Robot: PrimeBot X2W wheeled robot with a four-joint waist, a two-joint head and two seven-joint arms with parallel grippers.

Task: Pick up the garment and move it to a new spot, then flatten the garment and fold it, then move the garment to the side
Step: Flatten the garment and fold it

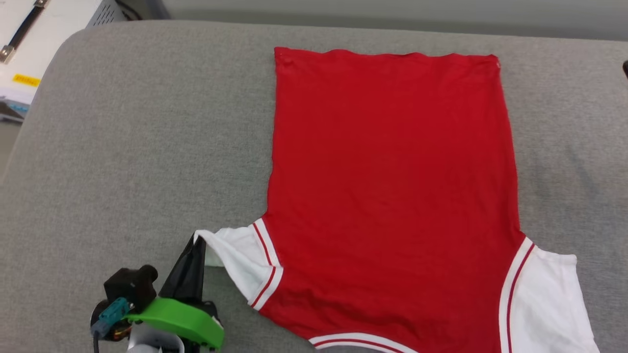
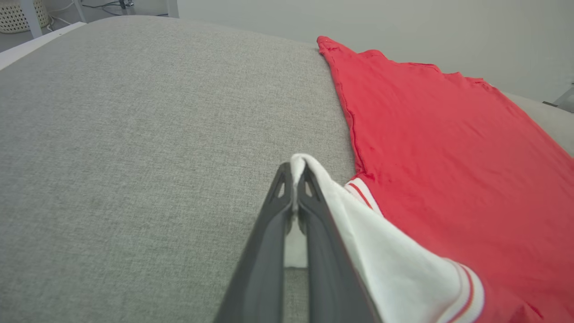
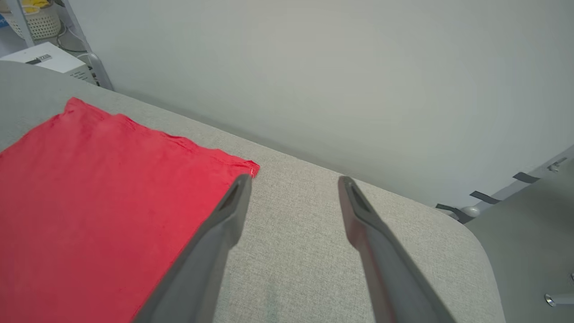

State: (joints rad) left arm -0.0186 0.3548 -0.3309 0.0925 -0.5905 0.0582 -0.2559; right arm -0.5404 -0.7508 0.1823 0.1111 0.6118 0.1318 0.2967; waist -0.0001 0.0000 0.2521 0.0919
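Fig. Red shirt (image 1: 392, 196) lay flat, plain back up, on grey cushion (image 1: 137, 147); hem toward far edge, white sleeves toward robot. L. gripper (image 1: 198, 241) reached in low from near left, fingers pressed together & pinching tip of the sleeve (image 1: 235, 260) on that side, raising it slightly off the fabric. R. gripper (image 3: 293, 179) hung above bare grey surface just beside hem's far-right corner, fingers spread wide, holding nothing, clear of cloth. Wide bare area lay left of shirt; narrower strip at right. Hem sat near rounded far edge, wall (image 3: 314, 67) beyond.
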